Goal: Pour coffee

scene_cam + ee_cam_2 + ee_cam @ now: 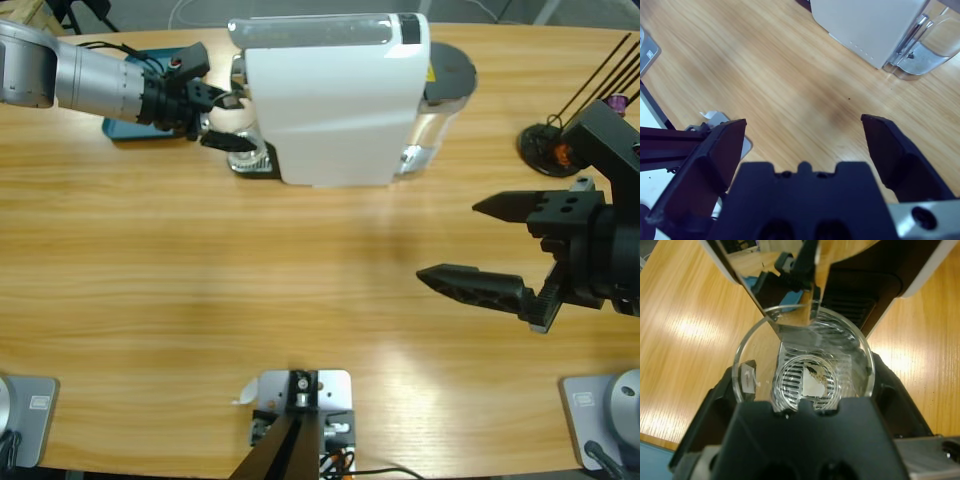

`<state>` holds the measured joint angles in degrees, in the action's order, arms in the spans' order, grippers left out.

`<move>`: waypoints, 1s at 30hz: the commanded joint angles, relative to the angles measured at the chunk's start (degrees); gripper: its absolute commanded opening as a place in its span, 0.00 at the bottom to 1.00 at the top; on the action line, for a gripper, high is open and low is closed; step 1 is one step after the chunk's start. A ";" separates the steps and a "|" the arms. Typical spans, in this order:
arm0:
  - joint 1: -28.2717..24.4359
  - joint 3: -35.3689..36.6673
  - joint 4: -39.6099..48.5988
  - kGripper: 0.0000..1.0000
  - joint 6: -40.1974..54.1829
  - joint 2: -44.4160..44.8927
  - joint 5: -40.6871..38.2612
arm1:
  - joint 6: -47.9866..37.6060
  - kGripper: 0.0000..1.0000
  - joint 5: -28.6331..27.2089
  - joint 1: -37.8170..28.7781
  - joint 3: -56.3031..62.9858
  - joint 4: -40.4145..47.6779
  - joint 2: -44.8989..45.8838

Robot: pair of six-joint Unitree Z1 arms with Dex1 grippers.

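Open, the left gripper (222, 120) is around a clear glass on the drip grate under the white coffee machine (335, 95), near the tabletop's far edge. Glass: light, rigid, slippery, fragile; take it mid-wall. Coffee not discernible. Right gripper (480, 240) wide apart, empty. No legible writing.

The table (200, 260) is showing smooth, lightly glossy wood grain. The coffee machine (330, 100) is looking like glossy white plastic, with a mirror-bright spout (790, 305). The glass (802, 365) is reading as clear and shiny. The right gripper (470, 240) is looking matt black plastic.
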<state>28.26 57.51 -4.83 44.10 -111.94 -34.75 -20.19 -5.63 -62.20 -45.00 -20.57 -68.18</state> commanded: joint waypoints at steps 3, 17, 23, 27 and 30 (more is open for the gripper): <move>0.22 -1.09 1.15 1.00 -1.63 -2.06 1.01 | -0.46 1.00 -0.61 -0.47 0.76 0.32 -1.54; -5.79 -12.06 1.26 1.00 -8.92 17.30 0.47 | -2.96 1.00 -4.05 -0.47 -6.19 -8.19 0.77; -0.73 -22.48 2.31 1.00 -20.17 30.04 1.51 | -3.52 0.71 -1.56 5.09 -17.28 -17.15 -2.78; 2.93 -27.05 4.09 1.00 -31.53 41.52 12.04 | -2.50 0.02 3.57 16.65 -30.22 -21.76 -8.69; 3.30 -27.02 8.34 1.00 -32.06 47.16 21.88 | -3.28 0.00 4.72 22.30 -39.39 -21.16 -13.96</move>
<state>29.19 34.17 -2.75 16.79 -77.21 -27.70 -23.05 -4.40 -50.31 -70.36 -39.99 -71.79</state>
